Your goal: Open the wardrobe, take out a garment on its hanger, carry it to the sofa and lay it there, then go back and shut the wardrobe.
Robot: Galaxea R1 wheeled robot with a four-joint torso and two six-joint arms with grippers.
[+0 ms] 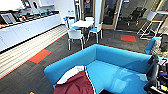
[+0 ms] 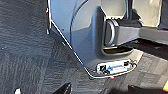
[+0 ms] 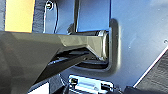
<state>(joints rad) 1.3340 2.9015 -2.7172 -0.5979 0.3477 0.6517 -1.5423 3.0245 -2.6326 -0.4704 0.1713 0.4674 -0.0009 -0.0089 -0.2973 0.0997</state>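
The bright blue L-shaped sofa (image 1: 117,62) stands right in front of me in the head view. The dark maroon garment (image 1: 76,86) lies on its near left seat, with a white sleeve (image 1: 70,73) spread over the sofa's arm. I cannot make out the hanger. My left gripper (image 2: 100,92) hangs low over grey carpet beside my own grey base. My right gripper (image 3: 100,92) also sits close against the base. Neither gripper is near the garment.
A white square table (image 1: 82,23) with white chairs (image 1: 75,36) stands beyond the sofa. A long white counter (image 1: 27,28) runs along the left wall. Orange carpet patches (image 1: 40,56) mark the dark floor. Dark equipment (image 1: 156,75) crowds the right edge by the sofa's end.
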